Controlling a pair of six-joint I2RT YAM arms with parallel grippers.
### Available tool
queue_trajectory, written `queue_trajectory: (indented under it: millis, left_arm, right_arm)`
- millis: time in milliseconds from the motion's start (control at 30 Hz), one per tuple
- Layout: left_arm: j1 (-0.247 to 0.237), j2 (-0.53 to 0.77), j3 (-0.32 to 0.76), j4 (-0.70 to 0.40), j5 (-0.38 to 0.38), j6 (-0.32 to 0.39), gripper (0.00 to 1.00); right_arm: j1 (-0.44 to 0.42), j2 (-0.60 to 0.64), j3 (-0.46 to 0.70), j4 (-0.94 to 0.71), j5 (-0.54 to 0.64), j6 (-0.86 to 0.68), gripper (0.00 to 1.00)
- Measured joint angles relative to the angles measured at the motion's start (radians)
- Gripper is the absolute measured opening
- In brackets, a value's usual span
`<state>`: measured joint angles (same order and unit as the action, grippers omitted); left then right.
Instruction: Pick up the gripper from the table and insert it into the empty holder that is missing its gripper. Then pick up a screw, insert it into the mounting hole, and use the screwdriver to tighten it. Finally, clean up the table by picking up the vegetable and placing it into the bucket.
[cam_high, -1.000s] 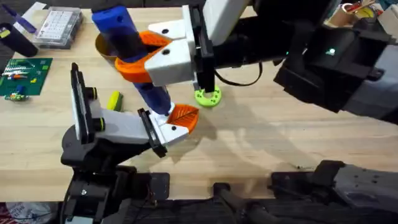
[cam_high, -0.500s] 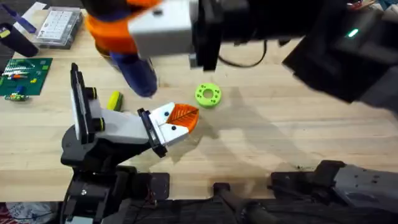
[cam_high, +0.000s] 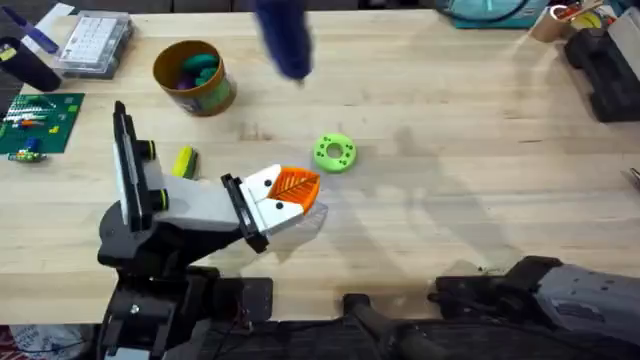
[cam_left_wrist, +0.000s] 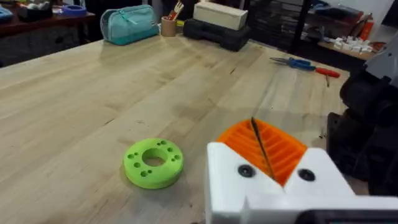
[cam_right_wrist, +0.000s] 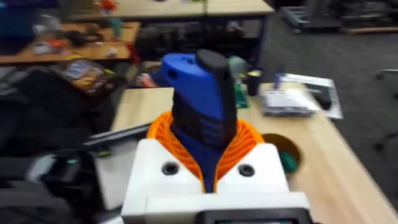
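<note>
The right arm has lifted away from the white wedge holder (cam_high: 268, 203), jaws pinching the chunky blue screwdriver (cam_right_wrist: 202, 118) aloft, suggesting tightening is finished; left jaws' state unclear; the small yellow vegetable (cam_high: 184, 162) awaits on the wooden surface (cam_high: 450, 190).

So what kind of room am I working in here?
Likely a robotics or electronics workshop: a green circuit board and a clear parts box sit on the wooden table, with more cluttered benches behind.

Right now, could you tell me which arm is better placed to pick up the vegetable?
Probably the left. The left gripper sits low near the vegetable, with the bucket on that side; the right gripper is clamped on the screwdriver.
</note>
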<state>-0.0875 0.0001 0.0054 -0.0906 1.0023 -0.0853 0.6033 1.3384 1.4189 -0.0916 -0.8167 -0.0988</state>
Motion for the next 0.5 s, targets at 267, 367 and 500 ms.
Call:
queue_trajectory:
  millis: [267,367,500]
  left_arm:
    - [0.000,0.000,0.000,0.000,0.000,0.000,0.014]
    - [0.000,0.000,0.000,0.000,0.000,0.000,0.014]
    - [0.000,0.000,0.000,0.000,0.000,0.000,0.014]
  right_arm:
    - [-0.166,0.011,0.024,-0.185,0.137,-0.284,0.046]
    - [-0.205,0.043,0.024,-0.215,0.227,-0.406,0.045]
    - [-0.236,0.129,0.026,-0.223,0.367,-0.595,0.047]
